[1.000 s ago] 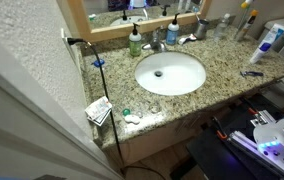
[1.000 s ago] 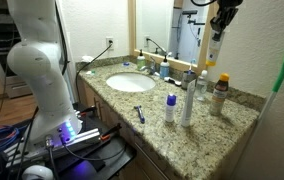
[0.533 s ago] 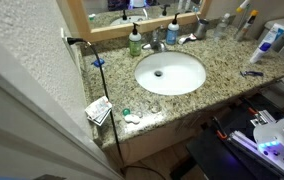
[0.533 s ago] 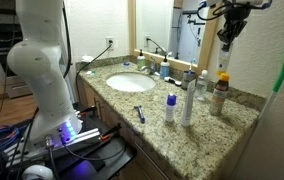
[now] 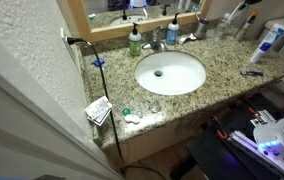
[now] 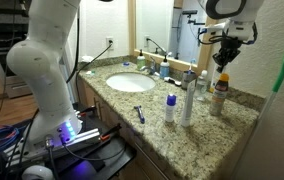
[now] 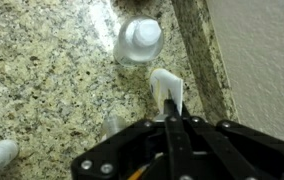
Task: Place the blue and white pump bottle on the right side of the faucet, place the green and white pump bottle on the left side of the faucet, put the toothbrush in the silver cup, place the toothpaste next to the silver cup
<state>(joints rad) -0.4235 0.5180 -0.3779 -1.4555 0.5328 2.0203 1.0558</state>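
You're on the tube step. The gripper point(image 6: 222, 64) has its jaws clamped on the white tube point(image 7: 167, 92), above the tabletop point(image 7: 42, 70) and between the clear bottle and the orange-capped bottle. Next, I'd lower it onto the tabletop beside the clear bottle, then release.
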